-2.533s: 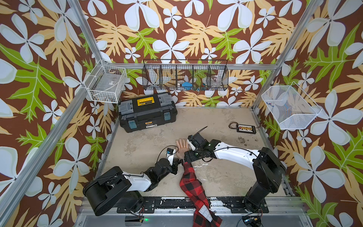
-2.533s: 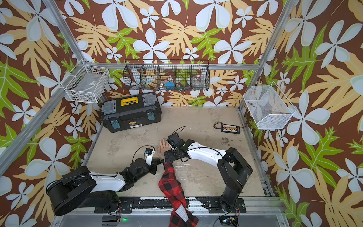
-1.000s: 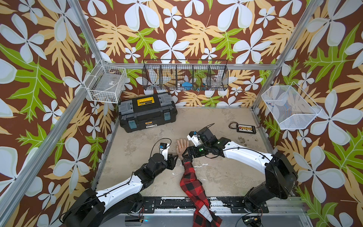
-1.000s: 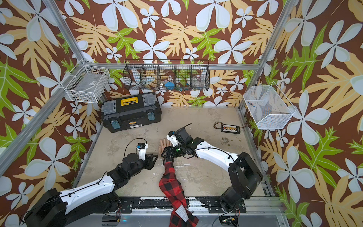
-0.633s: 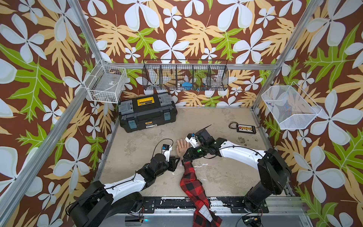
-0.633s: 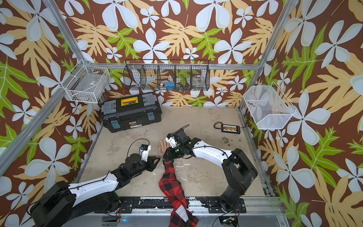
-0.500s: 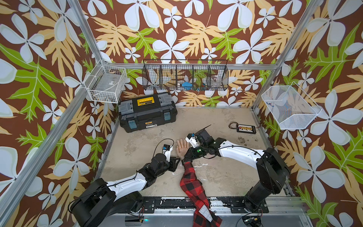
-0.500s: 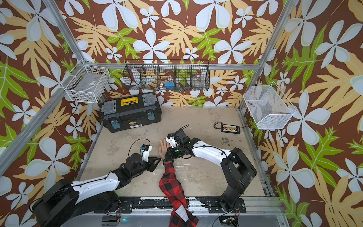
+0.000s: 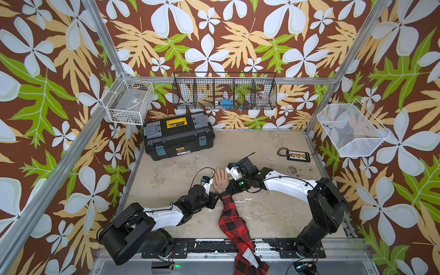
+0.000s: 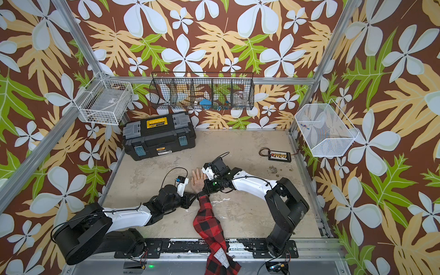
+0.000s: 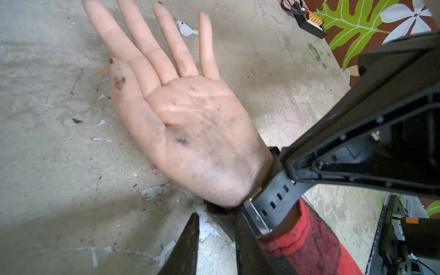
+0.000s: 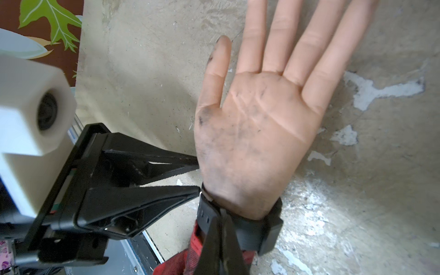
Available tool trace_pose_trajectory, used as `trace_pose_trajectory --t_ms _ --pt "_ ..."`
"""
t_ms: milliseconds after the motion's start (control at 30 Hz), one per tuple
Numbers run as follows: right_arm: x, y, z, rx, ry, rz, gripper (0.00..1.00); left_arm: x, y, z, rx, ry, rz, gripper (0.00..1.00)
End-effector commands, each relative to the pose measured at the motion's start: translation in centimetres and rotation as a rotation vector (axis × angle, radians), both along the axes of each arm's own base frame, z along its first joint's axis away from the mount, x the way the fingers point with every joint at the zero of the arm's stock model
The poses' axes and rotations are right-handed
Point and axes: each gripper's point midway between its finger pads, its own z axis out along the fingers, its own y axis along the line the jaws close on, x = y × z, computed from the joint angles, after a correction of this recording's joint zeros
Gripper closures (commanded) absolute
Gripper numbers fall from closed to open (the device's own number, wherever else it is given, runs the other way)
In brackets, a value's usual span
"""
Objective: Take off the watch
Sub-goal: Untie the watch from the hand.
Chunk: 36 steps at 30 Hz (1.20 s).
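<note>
A mannequin hand (image 9: 220,182) lies palm up on the table, with a red plaid sleeve (image 9: 232,219) in front of it. The black watch (image 12: 252,228) is strapped round its wrist, its perforated strap and metal buckle (image 11: 258,214) facing up. My right gripper (image 12: 220,212) reaches in from the right and is shut on the strap on top of the wrist. My left gripper (image 11: 216,219) comes from the left with a narrow gap between its jaws. One fingertip (image 12: 194,190) touches the buckle end, the other rests against the heel of the hand. In both top views the arms (image 10: 250,184) hide most of the watch.
A black toolbox (image 9: 178,137) stands at the back left. A small connector board with wires (image 9: 297,156) lies at the back right. Wire baskets (image 9: 225,94) hang on the walls. A metal rail (image 9: 214,246) runs along the front edge.
My right gripper has closed onto the watch strap. My left gripper has moved back in against the wrist and its jaws have opened a little.
</note>
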Motion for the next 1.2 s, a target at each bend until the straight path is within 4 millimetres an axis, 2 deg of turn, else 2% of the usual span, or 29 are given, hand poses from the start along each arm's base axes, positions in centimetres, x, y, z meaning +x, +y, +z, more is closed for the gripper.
trace_pose_trajectory --t_ms 0,267,600,833,1000,1167 --pt "-0.2 0.1 -0.4 -0.001 0.001 0.011 1.0 0.2 -0.7 0.2 -0.021 -0.003 -0.021 0.72" --pt "-0.5 0.1 -0.9 0.0 0.015 0.019 1.0 0.3 -1.4 1.3 -0.061 -0.026 -0.043 0.71" --pt "-0.5 0.6 0.3 0.044 0.011 0.02 1.0 0.5 -1.9 3.5 -0.102 -0.059 -0.056 0.71" --pt "-0.6 0.5 0.2 0.044 0.015 0.02 1.0 0.4 -1.9 3.2 -0.095 -0.041 -0.058 0.71" --pt "0.2 -0.7 0.0 -0.001 -0.018 -0.033 1.0 0.4 -0.2 2.0 -0.026 -0.034 0.003 0.72" --pt "0.7 -1.8 0.0 -0.012 -0.028 -0.082 1.0 0.1 0.0 1.1 0.004 -0.029 -0.006 0.72"
